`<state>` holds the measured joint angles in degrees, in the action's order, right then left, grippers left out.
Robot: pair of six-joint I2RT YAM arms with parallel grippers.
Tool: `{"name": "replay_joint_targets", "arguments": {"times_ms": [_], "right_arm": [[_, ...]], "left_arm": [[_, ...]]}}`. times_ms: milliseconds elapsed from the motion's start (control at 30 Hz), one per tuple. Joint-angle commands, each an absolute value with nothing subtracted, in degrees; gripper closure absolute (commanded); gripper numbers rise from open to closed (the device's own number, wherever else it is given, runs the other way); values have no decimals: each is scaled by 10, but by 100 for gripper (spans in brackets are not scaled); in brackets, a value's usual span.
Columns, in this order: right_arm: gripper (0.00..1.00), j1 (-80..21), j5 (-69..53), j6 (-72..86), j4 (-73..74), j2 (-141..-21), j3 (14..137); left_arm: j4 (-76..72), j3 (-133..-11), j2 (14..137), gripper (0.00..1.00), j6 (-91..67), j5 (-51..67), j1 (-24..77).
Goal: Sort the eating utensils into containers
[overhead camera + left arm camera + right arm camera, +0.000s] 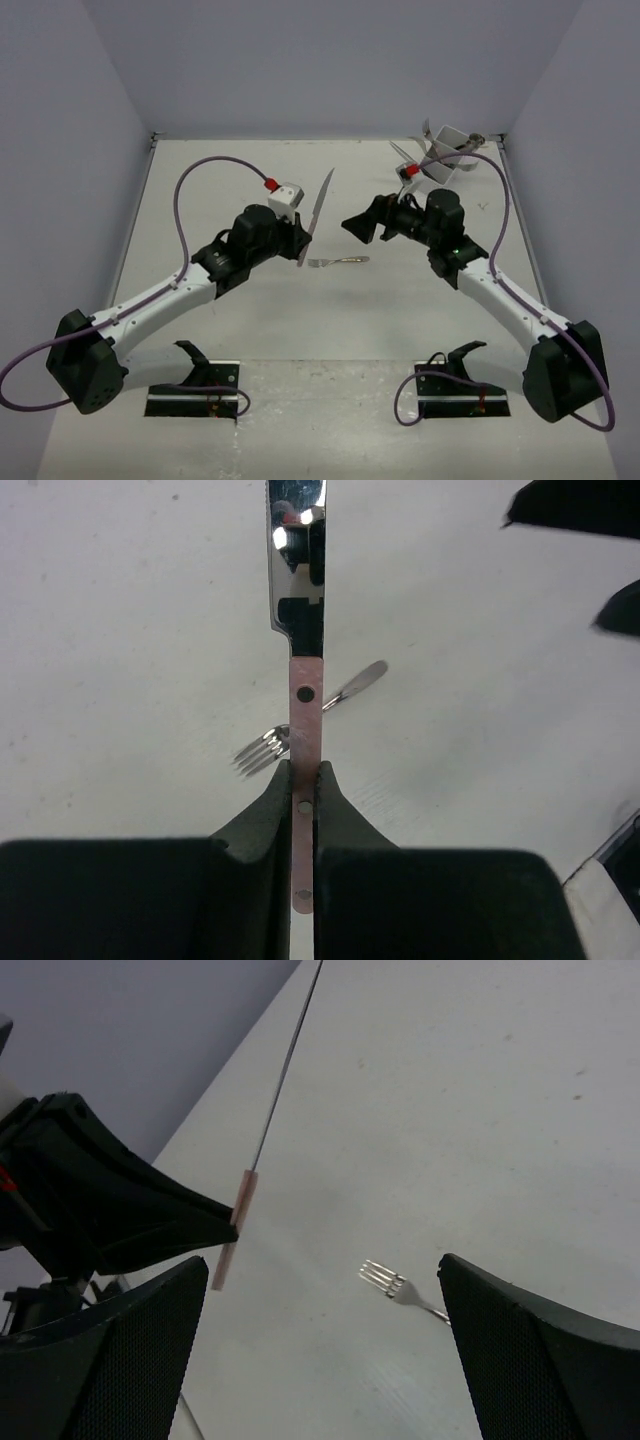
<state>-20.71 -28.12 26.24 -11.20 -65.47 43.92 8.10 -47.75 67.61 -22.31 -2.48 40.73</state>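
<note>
left hand (pixel 303 772) clenched on knife (pixel 298 590) handle, blade up, clear of bench (pixel 120 630) for carrying | right hand (pixel 322 1300) spread wide near knife, likely to take it next

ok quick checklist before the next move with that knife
1. left tool shut on the knife by its pink handle: ok
2. knife lifted off the table, blade pointing away from the tool: ok
3. right tool open and empty: ok
4. fork lying flat on the table, apart from the knife and both tools: ok
5. free compartment in the container at the far right corner: cannot tell
</note>
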Motion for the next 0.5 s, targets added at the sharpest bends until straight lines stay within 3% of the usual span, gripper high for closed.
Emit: {"name": "replay_joint_targets", "arguments": {"times_ms": [0, 167, 267, 400, 467], "right_arm": [[1, -250, -321, 308, -184, -683, 453], [1, -286, -259, 314, -188, -723, 489], [7, -293, -238, 317, -190, -735, 497], [26, -300, -248, 317, -192, -743, 502], [43, -301, -251, 314, -187, -744, 504]], "left_arm": [[-25, -505, 683, 100, -173, 43, 416], [-63, -519, 694, 100, -172, 69, 425], [-83, -521, 695, 100, -172, 75, 429], [-102, -533, 707, 100, -172, 72, 435], [-106, -541, 723, 100, -171, 72, 435]]}}
